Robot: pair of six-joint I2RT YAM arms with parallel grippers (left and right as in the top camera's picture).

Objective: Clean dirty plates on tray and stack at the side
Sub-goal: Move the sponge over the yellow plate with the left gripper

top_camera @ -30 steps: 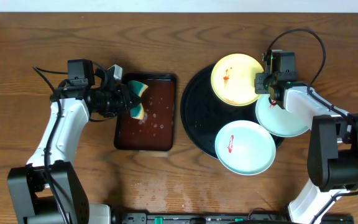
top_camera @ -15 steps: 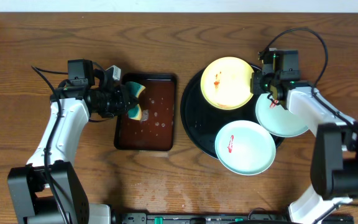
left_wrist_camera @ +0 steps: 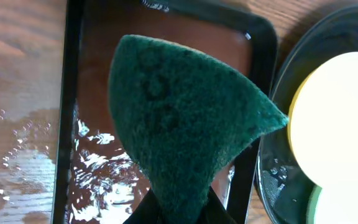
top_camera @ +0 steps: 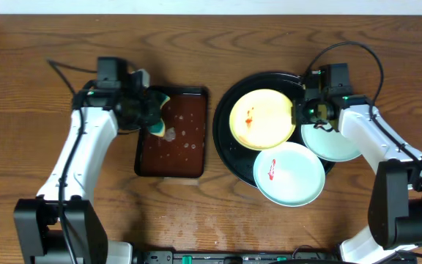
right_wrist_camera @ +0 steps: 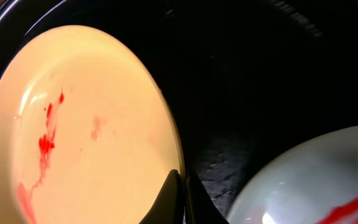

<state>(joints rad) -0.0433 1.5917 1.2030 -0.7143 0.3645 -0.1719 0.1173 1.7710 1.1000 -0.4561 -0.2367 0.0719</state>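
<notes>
The right gripper pinches the yellow plate at its three o'clock rim. The plate lies on the black tray, toward ten o'clock. The left gripper is clamped on a green sponge above the brown tray.

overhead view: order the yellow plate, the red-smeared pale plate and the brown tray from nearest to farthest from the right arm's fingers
1. yellow plate: on the black tray, its rim pinched by the right fingers.
2. red-smeared pale plate: close by, just below in the view.
3. brown tray: far off on the left side.
</notes>
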